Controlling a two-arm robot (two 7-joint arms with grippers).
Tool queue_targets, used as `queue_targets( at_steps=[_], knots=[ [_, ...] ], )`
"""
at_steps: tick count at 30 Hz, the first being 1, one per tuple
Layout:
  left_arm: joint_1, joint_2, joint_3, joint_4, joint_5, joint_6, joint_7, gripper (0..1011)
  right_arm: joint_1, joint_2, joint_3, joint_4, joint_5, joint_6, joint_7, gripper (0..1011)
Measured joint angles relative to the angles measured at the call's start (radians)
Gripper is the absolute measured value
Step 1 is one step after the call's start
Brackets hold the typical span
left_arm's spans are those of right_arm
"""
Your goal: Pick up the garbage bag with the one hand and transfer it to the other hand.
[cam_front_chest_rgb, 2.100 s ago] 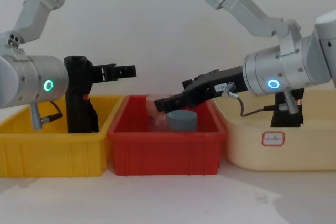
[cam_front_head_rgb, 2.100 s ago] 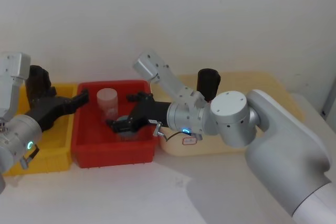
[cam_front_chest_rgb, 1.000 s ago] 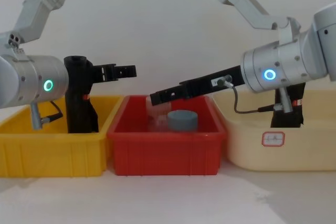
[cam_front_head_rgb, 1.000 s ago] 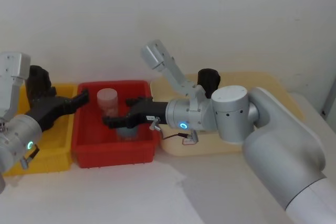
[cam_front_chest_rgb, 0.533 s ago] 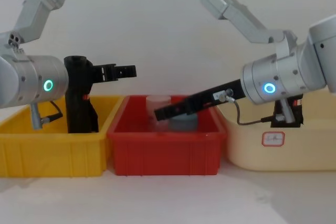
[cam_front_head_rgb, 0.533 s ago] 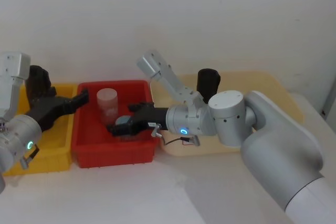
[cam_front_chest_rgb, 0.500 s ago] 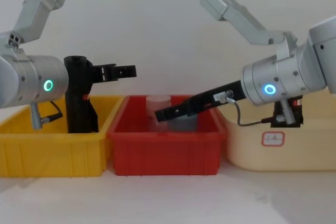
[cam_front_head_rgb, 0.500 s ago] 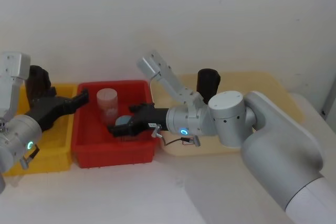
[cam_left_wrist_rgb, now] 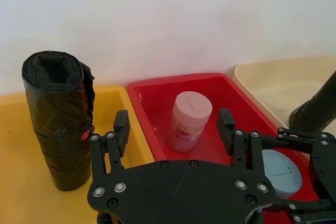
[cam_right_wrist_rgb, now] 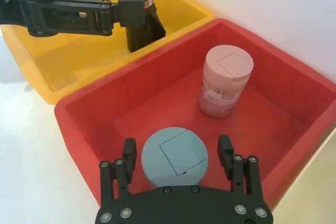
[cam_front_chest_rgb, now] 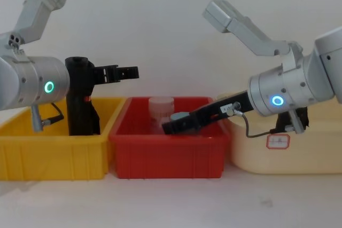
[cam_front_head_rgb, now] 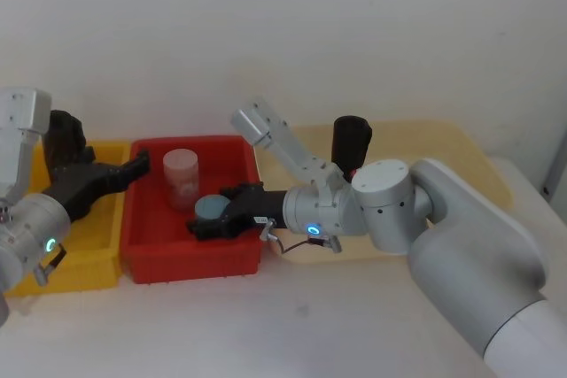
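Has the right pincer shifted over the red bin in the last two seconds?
Yes. The right pincer has pulled back toward the beige bin and dropped lower into the red bin, ending open around the blue-grey jar.

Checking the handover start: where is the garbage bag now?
The garbage bag stands upright in the yellow bin on the robot's left, beside the open left gripper.

Plain white wall (cam_front_head_rgb: 266, 33) behind a pale tabletop (cam_front_head_rgb: 292, 334), evenly lit.
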Motion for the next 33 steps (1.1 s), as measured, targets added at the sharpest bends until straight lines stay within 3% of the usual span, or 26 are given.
queue_targets(
  at_steps=[12,26,33],
  knots=[
    [0.000,0.000,0.000,0.000,0.000,0.000,0.000,1001,0.004,-0.002,-0.005,0.011,-0.004,-0.018,-0.009,666],
    [0.000,0.000,0.000,0.000,0.000,0.000,0.000,1001,0.003,-0.005,0.018,-0.018,0.024,-0.024,-0.015,659],
    [0.000,0.000,0.000,0.000,0.000,0.000,0.000,1001,0.000,0.004,0.064,-0.076,0.058,-0.027,-0.038,659]
  ],
)
